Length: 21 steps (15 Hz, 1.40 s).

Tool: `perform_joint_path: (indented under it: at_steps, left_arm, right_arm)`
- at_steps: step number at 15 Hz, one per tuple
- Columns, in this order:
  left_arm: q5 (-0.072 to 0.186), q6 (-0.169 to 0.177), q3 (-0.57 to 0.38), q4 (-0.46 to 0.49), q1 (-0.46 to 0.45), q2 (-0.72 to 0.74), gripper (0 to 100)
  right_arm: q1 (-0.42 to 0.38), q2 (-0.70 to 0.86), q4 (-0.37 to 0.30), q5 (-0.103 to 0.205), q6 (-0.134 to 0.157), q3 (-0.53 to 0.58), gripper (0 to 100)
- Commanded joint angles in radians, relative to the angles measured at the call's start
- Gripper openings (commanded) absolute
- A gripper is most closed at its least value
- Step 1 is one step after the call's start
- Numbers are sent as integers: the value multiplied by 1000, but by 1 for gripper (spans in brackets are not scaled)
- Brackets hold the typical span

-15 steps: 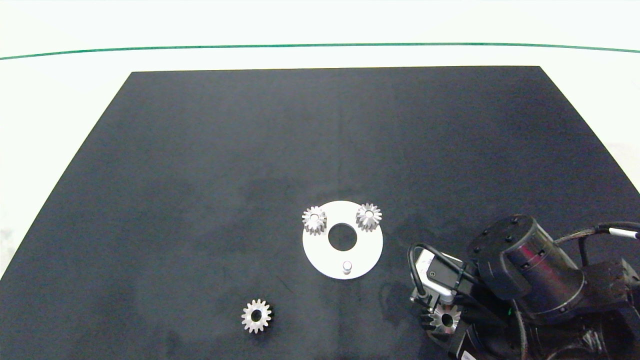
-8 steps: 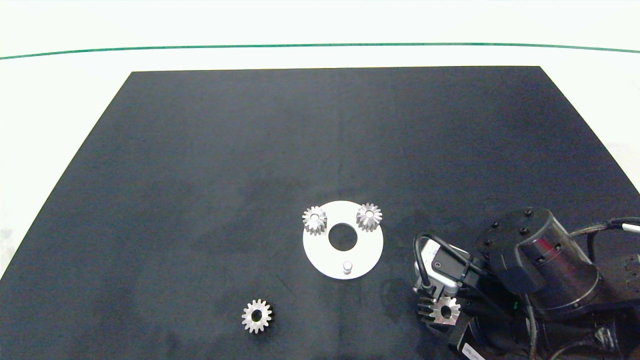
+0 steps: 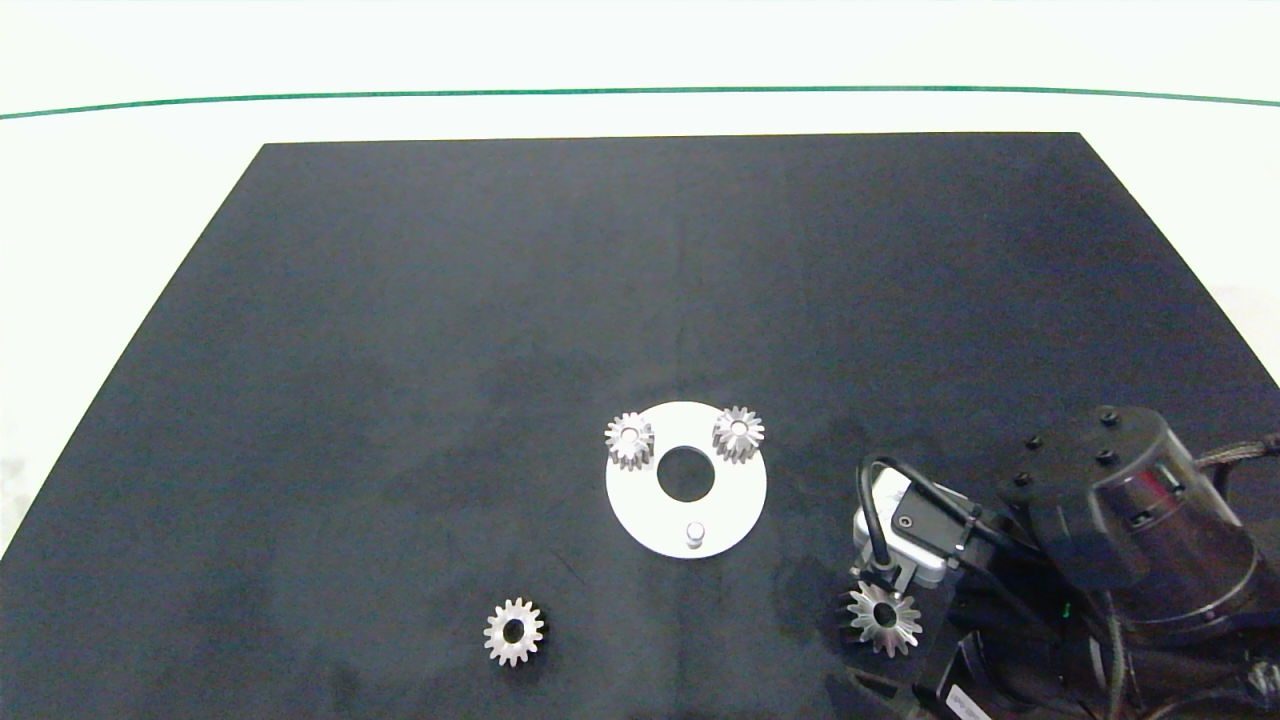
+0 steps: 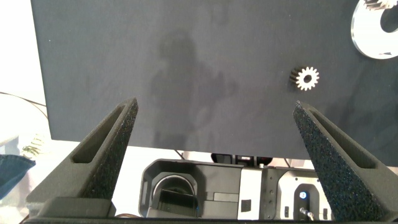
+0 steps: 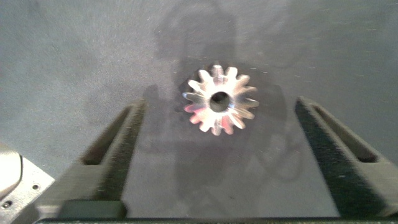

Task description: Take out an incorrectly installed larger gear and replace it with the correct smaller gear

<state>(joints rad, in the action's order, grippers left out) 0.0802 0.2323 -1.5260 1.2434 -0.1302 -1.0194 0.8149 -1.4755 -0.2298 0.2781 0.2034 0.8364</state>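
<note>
The larger gear (image 3: 884, 617), silver and star-like with a dark centre hole, lies flat on the black mat (image 3: 400, 350) at the front right. My right gripper (image 5: 221, 107) hovers over it, open, and the larger gear (image 5: 219, 101) sits apart from both fingers (image 5: 118, 149). The right arm (image 3: 1110, 530) comes in from the right edge. The smaller gear (image 3: 514, 631) rests loose on the mat at the front centre-left. The left wrist view also shows the smaller gear (image 4: 306, 78), far beyond my open, empty left gripper (image 4: 216, 106).
A white disc (image 3: 640, 500) with a round centre hole lies mid-mat. Two small silver gears (image 3: 629, 438) (image 3: 738, 432) sit on its far pegs, and its near peg (image 3: 694, 535) is bare. The disc's edge (image 4: 364, 46) also shows in the left wrist view.
The right arm has moved only slightly. The larger gear, earlier tucked between its fingers, now lies uncovered on the mat.
</note>
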Motion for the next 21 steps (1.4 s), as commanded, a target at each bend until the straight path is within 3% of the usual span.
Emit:
perform_joint_path:
  at_steps: [1,2,4,5,6,7,9,10,12,13,16,17,19,21]
  left_arm:
    - [0,5,9,8,-6,-39,100]
    - [-2,8,18,8,-19,-53,100]
    - [-8,15,40,5,-46,-85,100]
    - [-8,35,47,5,-94,-114,100]
    - [0,88,43,-12,-193,-150,100]
    - [7,150,38,-56,-289,-176,100]
    - [12,222,36,-130,-428,-251,100]
    - [38,274,36,-157,-474,-297,100]
    - [188,312,55,-214,-490,-386,100]
    - [222,306,72,-219,-520,-395,100]
    - [265,318,118,-233,-628,-429,100]
    - [297,334,147,-243,-635,-438,100]
    - [349,394,222,-295,-646,-472,100]
    - [385,440,293,-349,-686,-495,100]
  right_arm:
    - [-74,90,-54,7,-24,63,100]
    - [-115,95,-125,7,-59,121,100]
    - [-218,118,-329,7,-142,280,100]
    - [-286,123,-436,7,-165,360,100]
    - [-342,129,-546,6,-168,417,100]
    - [-382,127,-599,6,-168,444,100]
    - [-436,144,-603,-14,-168,446,100]
    - [-438,161,-605,-27,-168,444,100]
    - [-444,210,-606,-46,-164,446,100]
    - [-444,225,-608,-53,-162,448,100]
    - [-444,225,-609,-56,-162,448,100]
    - [-444,225,-609,-56,-162,448,100]
    - [-444,228,-608,-56,-162,448,100]
    - [-444,230,-608,-56,-153,448,100]
